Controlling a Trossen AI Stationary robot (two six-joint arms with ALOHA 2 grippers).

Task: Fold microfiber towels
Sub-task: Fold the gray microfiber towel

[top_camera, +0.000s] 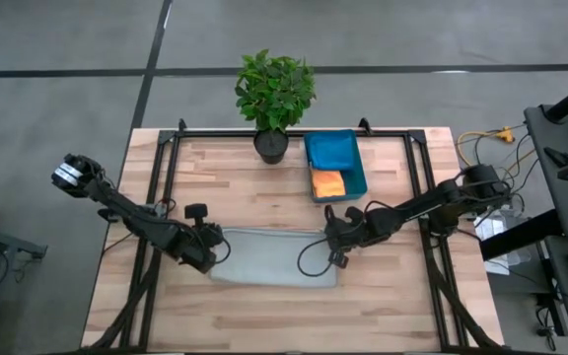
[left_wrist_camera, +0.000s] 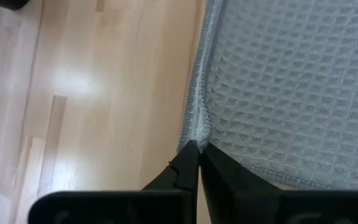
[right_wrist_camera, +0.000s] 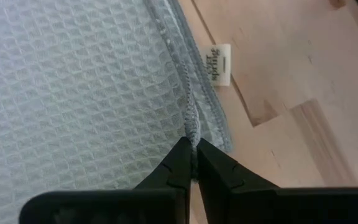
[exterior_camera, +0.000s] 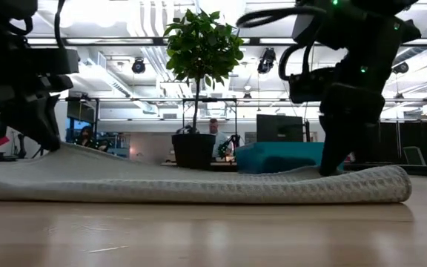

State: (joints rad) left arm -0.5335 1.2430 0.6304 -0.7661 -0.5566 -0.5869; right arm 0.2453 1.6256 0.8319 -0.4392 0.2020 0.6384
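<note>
The pale grey microfiber towel [top_camera: 274, 258] lies flat on the wooden table, and in the low view its right end [exterior_camera: 399, 185] shows as a rounded fold. My left gripper [top_camera: 212, 252] is shut on the towel's left edge near the far corner. My right gripper [top_camera: 334, 242] is shut on its right edge near the far corner. A blue towel [top_camera: 331, 150] and an orange towel [top_camera: 327, 182] lie inside the teal bin [top_camera: 360, 168]. My left gripper pinches the grey towel's hemmed left edge [left_wrist_camera: 197, 129] between its two fingertips, slanting down from the table's left. The edge puckers up into the fingers; the rest of the cloth rests on the table. My right gripper pinches the hemmed right edge [right_wrist_camera: 191, 122] between its fingertips, slanting down from the right. The edge rises as a small ridge at the fingers. Beside it another hem with a white label [right_wrist_camera: 219, 64] lies flat on the table.
A potted plant [top_camera: 274, 94] stands at the table's far edge, left of the teal bin. A black frame rail [top_camera: 294, 132] runs along the far edge and down both sides. Bare wood lies between the towel and the near edge.
</note>
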